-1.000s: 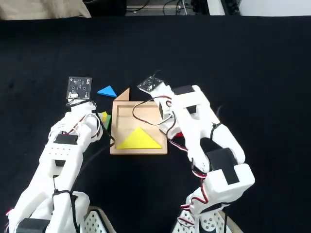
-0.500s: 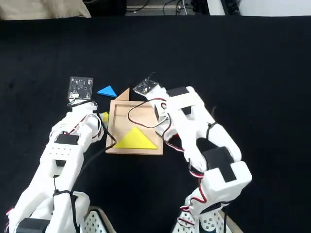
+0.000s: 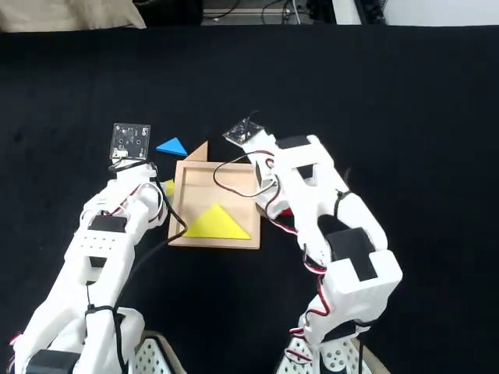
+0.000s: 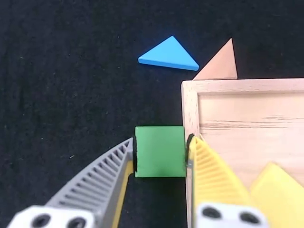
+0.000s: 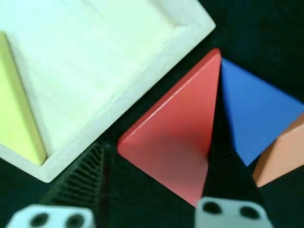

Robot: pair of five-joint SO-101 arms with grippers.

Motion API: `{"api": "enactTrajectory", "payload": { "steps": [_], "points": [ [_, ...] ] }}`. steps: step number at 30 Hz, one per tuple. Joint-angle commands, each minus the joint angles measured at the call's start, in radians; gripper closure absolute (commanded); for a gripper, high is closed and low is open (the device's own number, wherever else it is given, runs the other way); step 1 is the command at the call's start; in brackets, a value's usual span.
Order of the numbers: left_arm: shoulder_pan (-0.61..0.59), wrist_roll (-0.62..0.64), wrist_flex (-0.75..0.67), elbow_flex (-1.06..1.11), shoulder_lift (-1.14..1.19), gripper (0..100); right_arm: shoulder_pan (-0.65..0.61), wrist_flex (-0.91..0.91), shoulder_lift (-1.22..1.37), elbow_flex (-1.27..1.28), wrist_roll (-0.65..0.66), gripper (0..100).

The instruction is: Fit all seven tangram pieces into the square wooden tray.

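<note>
The square wooden tray (image 3: pixel 204 185) holds one big yellow triangle (image 3: pixel 217 224). My left gripper (image 4: pixel 160 142) is beside the tray's left rim (image 4: pixel 237 86), part open around a green square (image 4: pixel 160 151); its yellow finger (image 4: pixel 209 166) lies over that rim. A blue triangle (image 3: pixel 171 146) and a tan triangle (image 3: pixel 199 151) lie just behind the tray's far left corner. At the tray's right side my right gripper (image 5: pixel 156 147) is closed on a red triangle (image 5: pixel 175 142). Next to it are a blue piece (image 5: pixel 254 118) and an orange piece (image 5: pixel 280 161).
The left gripper's yellow finger (image 3: pixel 168 187) peeks out between the left arm (image 3: pixel 117 226) and the tray. The right arm (image 3: pixel 312 195) covers the pieces right of the tray. Black cloth stretches free to the far left, the far right and behind the pieces.
The tray has slid left and a little away from the arms' bases, up against the left gripper. The right arm swung left, then back a bit. The green square is now hidden in the high view.
</note>
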Motion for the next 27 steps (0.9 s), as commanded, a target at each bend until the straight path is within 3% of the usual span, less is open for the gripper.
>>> {"api": "enactTrajectory", "payload": {
  "steps": [1, 9, 14, 17, 20, 27],
  "points": [
    [0.01, 0.005, -0.02, -0.005, -0.014, 80, 0.031, 0.015, -0.008, -0.021, -0.011, 84.6],
    [0.001, 0.011, -0.021, -0.005, -0.018, 81, 0.025, 0.115, -0.275, -0.012, -0.066, 84.6],
    [-0.007, 0.011, -0.02, -0.005, -0.021, 81, -0.043, 0.15, -0.334, -0.01, -0.098, 84.7],
    [-0.07, 0.008, -0.014, -0.005, -0.025, 81, -0.124, 0.153, -0.32, -0.013, 0.014, 84.7],
    [-0.185, 0.002, 0.097, -0.024, -0.026, 80, -0.192, 0.152, -0.331, -0.03, 0.176, 84.6],
    [-0.486, -0.164, 0.255, 0.035, -0.075, 80, -0.336, 0.152, -0.332, -0.07, 0.539, 84.7]
  ]
}}
